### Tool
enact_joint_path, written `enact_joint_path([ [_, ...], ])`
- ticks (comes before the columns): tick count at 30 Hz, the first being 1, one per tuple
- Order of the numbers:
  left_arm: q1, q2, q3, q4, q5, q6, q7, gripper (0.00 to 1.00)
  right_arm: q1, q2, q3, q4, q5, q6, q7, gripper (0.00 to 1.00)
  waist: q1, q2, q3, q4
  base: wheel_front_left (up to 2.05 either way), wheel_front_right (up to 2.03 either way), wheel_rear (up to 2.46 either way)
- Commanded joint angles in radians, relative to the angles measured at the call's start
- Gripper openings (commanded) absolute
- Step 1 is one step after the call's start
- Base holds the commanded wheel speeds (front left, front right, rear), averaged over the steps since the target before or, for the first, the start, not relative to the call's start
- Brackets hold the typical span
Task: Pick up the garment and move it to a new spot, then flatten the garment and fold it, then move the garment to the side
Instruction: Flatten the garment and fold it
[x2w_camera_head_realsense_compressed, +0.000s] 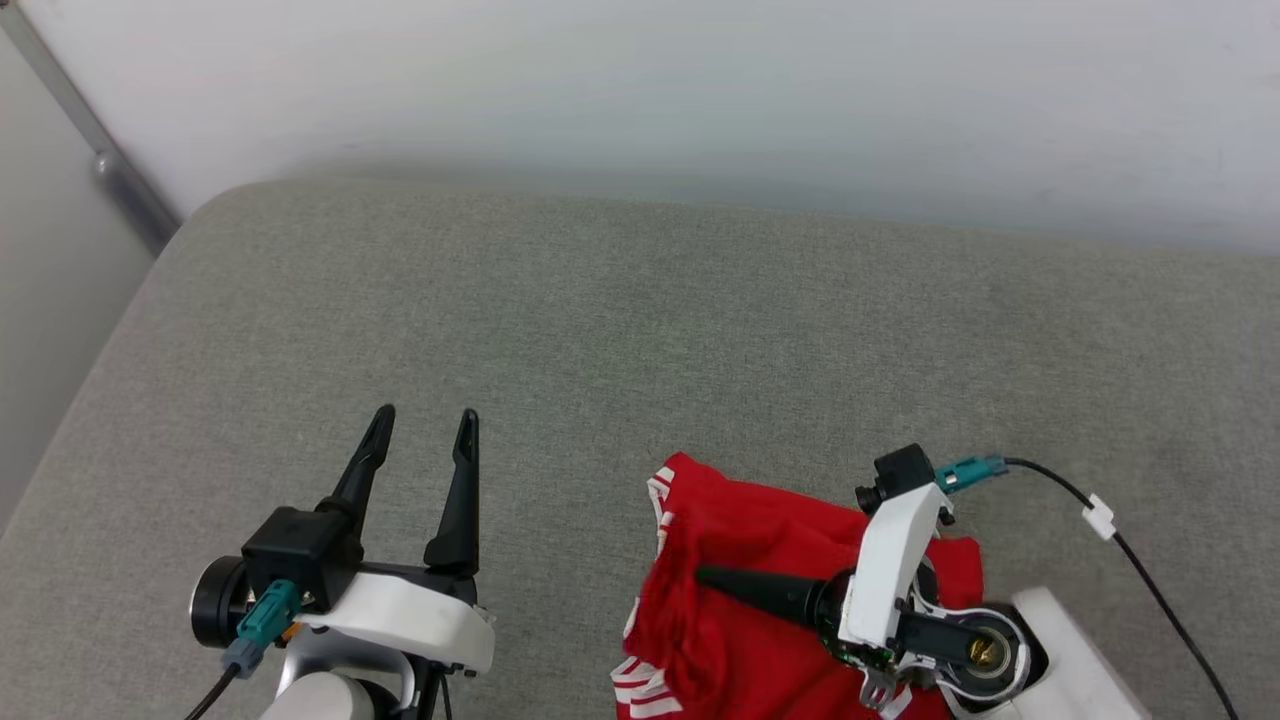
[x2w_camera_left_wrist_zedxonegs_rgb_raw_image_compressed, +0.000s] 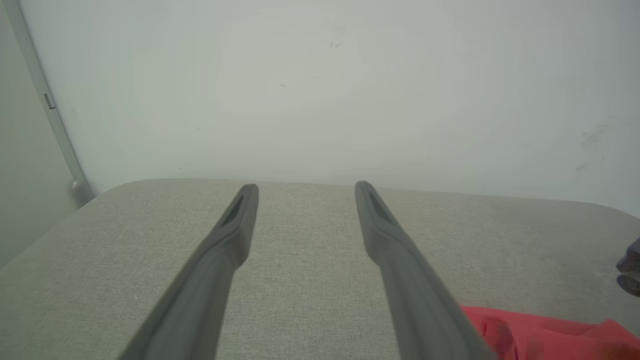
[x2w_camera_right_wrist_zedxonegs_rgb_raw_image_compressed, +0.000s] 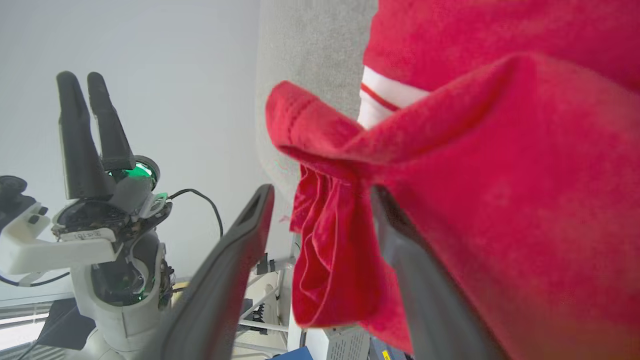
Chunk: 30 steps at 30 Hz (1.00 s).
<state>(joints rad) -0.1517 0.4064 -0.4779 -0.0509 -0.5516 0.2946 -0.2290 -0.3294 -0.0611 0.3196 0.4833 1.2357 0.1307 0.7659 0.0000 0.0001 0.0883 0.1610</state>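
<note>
The garment (x2w_camera_head_realsense_compressed: 740, 620), a red jersey with white striped trim, lies crumpled near the front right of the grey padded surface (x2w_camera_head_realsense_compressed: 620, 320). My right gripper (x2w_camera_head_realsense_compressed: 720, 585) lies across it, one dark finger pointing left over the cloth. In the right wrist view the right gripper (x2w_camera_right_wrist_zedxonegs_rgb_raw_image_compressed: 320, 192) has its jaws wide apart, and the garment (x2w_camera_right_wrist_zedxonegs_rgb_raw_image_compressed: 500, 175) is draped over one finger with a fold hanging between the two. My left gripper (x2w_camera_head_realsense_compressed: 426, 415) hovers open and holds nothing at the front left, well clear of the cloth. A red corner of the garment (x2w_camera_left_wrist_zedxonegs_rgb_raw_image_compressed: 550, 335) shows beside the left gripper (x2w_camera_left_wrist_zedxonegs_rgb_raw_image_compressed: 306, 186).
A white wall (x2w_camera_head_realsense_compressed: 700, 90) stands close behind the padded surface. A grey metal post (x2w_camera_head_realsense_compressed: 120, 180) runs down past its rounded back left corner. A black cable (x2w_camera_head_realsense_compressed: 1150, 580) trails from my right wrist over the right side of the surface.
</note>
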Motion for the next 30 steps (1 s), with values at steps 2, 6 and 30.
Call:
enact_joint_path([
  [2, -0.009, -0.002, 0.002, 0.006, -0.004, -0.005, -0.008, 1.0, -0.024, -0.032, 0.031, -0.04, -0.053, 0.0, -0.012, 1.0, 0.0, -0.0001, -0.005, -0.008, 0.0, 0.0, 0.0],
  [6, -0.001, -0.002, 0.005, 0.013, -0.004, -0.004, -0.013, 1.0, -0.026, -0.094, 0.072, -0.128, -0.164, 0.0, -0.061, 1.0, 0.0, -0.0001, -0.016, -0.024, 0.0, 0.0, 0.0],
  [30, 0.075, 0.004, 0.061, 0.06, -0.015, -0.011, -0.033, 1.0, 0.279, -0.186, -0.405, -0.509, -0.957, 0.0, -0.639, 1.0, 0.0, -0.0001, -0.082, -0.153, 0.0, 0.0, 0.0],
])
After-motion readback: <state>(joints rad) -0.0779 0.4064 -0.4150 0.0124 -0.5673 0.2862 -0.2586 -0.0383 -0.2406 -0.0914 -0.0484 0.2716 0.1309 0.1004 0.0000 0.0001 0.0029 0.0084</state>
